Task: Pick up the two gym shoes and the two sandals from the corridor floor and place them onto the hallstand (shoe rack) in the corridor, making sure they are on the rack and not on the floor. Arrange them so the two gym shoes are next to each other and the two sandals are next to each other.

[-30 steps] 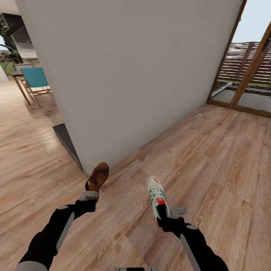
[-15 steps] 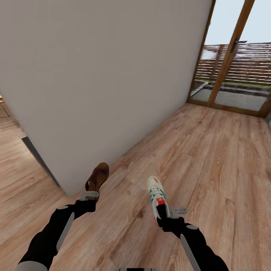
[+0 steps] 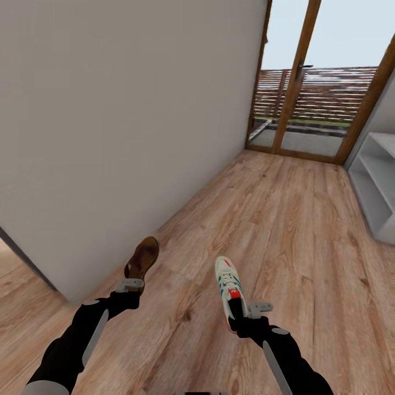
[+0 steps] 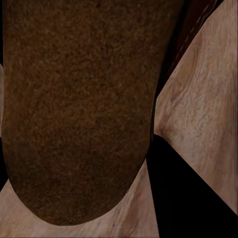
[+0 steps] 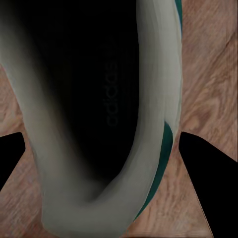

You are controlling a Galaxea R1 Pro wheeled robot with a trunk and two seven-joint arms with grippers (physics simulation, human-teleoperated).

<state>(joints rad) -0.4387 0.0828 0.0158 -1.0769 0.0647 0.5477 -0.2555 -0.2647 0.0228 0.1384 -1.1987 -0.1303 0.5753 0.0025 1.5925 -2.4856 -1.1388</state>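
Each hand carries one shoe clear of the corridor floor — left hand pinching a sandal, right hand pinching a gym shoe — while the hallstand stands well ahead, right.

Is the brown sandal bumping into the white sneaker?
Apart. The head view shows the sandal and the gym shoe held side by side, with bare floor between them.
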